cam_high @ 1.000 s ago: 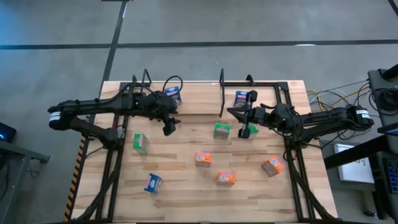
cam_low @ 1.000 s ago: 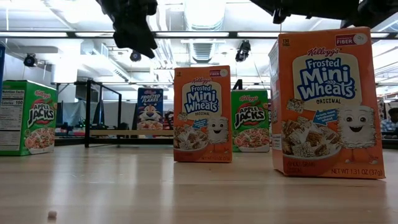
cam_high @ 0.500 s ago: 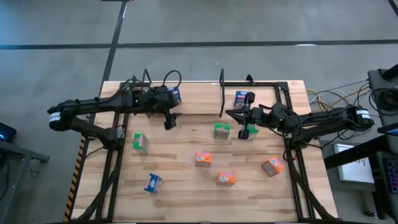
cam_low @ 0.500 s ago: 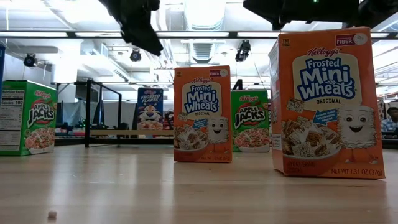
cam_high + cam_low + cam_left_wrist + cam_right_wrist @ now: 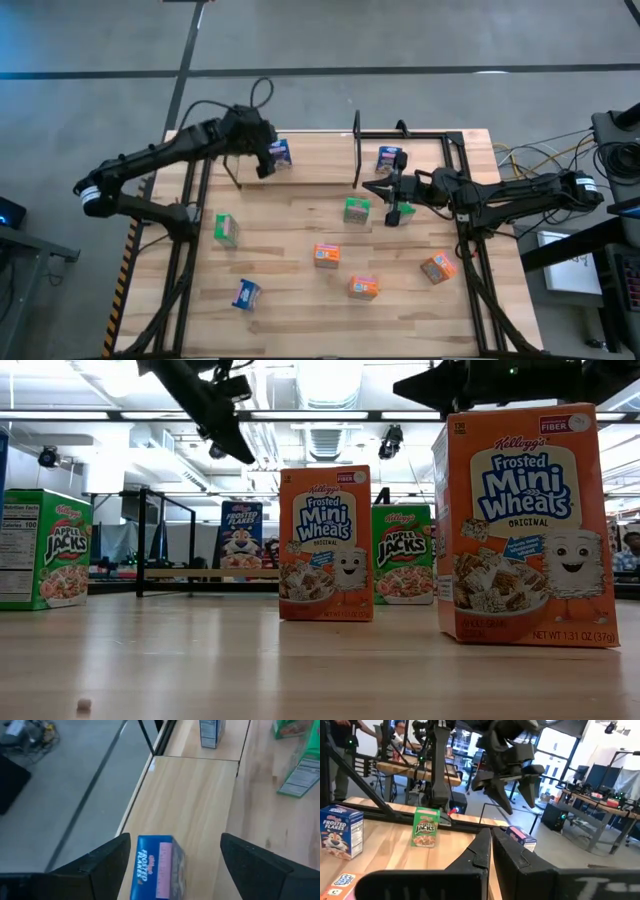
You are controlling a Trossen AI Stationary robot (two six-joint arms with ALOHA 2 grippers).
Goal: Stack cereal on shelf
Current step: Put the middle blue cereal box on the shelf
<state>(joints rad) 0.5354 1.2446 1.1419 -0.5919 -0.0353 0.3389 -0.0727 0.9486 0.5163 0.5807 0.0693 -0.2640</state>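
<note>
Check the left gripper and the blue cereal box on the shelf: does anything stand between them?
Nothing visible does. The left gripper hangs open directly over the blue cereal box on the shelf, its fingers flanking it with clear gaps.

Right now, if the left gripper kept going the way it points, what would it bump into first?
Probably the blue Frosted Flakes box on the shelf: it sits between the left gripper's open jaws.

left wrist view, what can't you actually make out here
- Blue Frosted Flakes box: its lower part is cut off by the picture's bottom edge, so where it rests on the shelf plank is not seen.
- Left gripper: only the two open fingers show, blurred; their tips run off the frame.
- Second blue box farther along: top cut by the upper edge.
- Green box: print too blurred to read.
</note>
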